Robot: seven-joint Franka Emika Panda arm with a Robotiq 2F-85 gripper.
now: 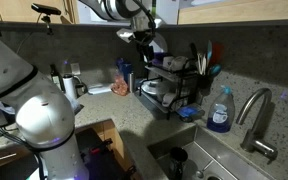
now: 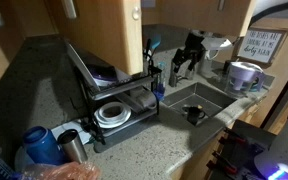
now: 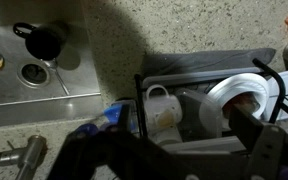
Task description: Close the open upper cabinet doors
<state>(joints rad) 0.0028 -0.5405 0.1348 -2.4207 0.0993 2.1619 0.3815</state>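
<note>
- A dish rack (image 2: 114, 100) is sitting on the speckled desk (image 2: 34, 75), holding white plates (image 2: 112, 113) and a white mug (image 3: 162, 112).
- A sink (image 2: 212, 100) is lying just beside the rack, with a black mug (image 2: 194, 114) in it.
- A faucet (image 1: 256, 118) and a blue dish soap bottle (image 1: 219, 110) are standing near the sink.
- The upper cabinet doors (image 2: 104, 35) are hanging above the desk. In an exterior view one honey-brown panel is standing open, jutting out over the rack.
- The arm (image 1: 119, 10) is reaching in above the rack, just below the doors.
- The jaws are standing wide open, gripping nothing and touching nothing.
</note>
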